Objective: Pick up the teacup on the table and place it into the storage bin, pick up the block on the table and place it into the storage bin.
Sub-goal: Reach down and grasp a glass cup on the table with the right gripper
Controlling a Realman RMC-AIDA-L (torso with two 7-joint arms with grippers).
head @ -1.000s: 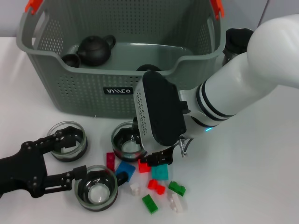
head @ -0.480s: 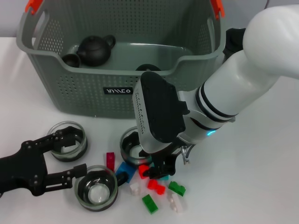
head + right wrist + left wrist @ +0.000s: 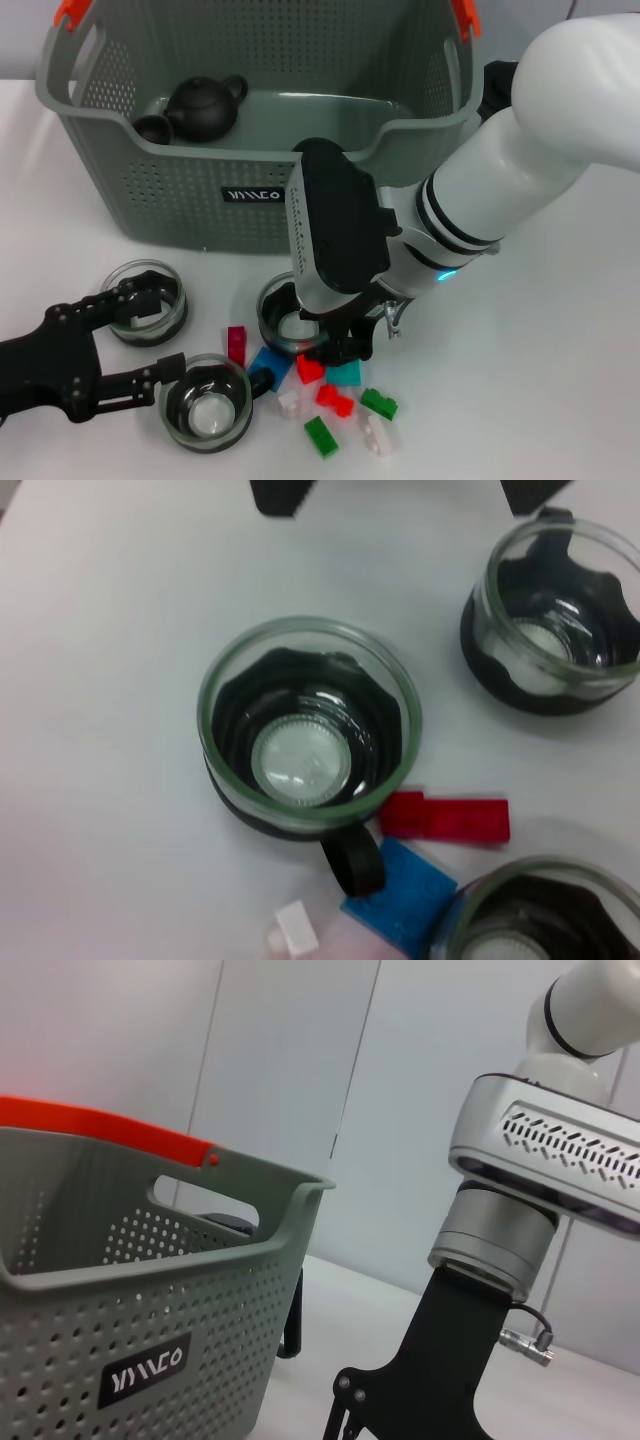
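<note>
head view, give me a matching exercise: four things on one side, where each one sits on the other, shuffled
Things:
1. teapot
2. left gripper
3. right gripper
4. pitcher

Places:
a. low over the blocks, beside a cup
b. between two cups on the robot's left
c. inside the bin
d. behind the right arm, beside the bin

Pairs: 1-c, 2-b, 3-a, 4-d

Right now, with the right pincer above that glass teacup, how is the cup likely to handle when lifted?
The teacup looks rigid: clear glass wall, dark outer sleeve. The smooth glass is probably slippery and breakable, so a hard squeeze is risky. Its wide, low body should sit stable, though the side handle might make it twist in the right pincer.
</note>
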